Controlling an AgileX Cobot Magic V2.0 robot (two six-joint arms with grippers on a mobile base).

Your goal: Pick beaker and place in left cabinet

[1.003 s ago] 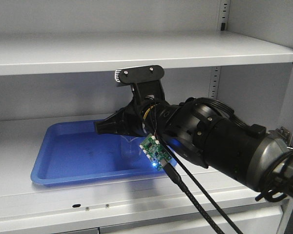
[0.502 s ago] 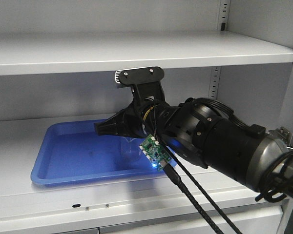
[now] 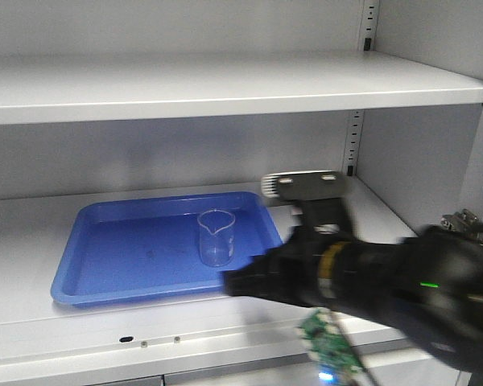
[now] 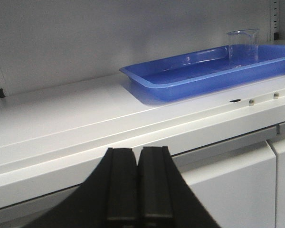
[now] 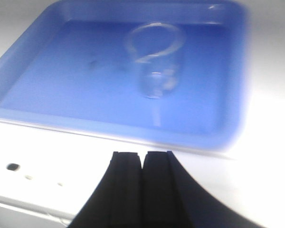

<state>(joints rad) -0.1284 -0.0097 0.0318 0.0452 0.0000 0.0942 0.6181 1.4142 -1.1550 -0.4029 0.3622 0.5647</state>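
Beaker's down in the tray, both arms clear of it.
Front view: I see the cabinet shelf (image 3: pixel 80 322) carrying a blue tray (image 3: pixel 88 273), the beaker (image 3: pixel 216 238) upright inside it. Left wrist: left gripper (image 4: pixel 137 164) pressed together below the shelf's front lip. Right wrist: right gripper (image 5: pixel 142 166) closed too, empty, short of the tray edge.

Even, bright, cool indoor light with soft shadows under the shelves. The right arm (image 3: pixel 370 281) is motion-blurred; the right wrist view is hazy, smearing the beaker (image 5: pixel 154 59).
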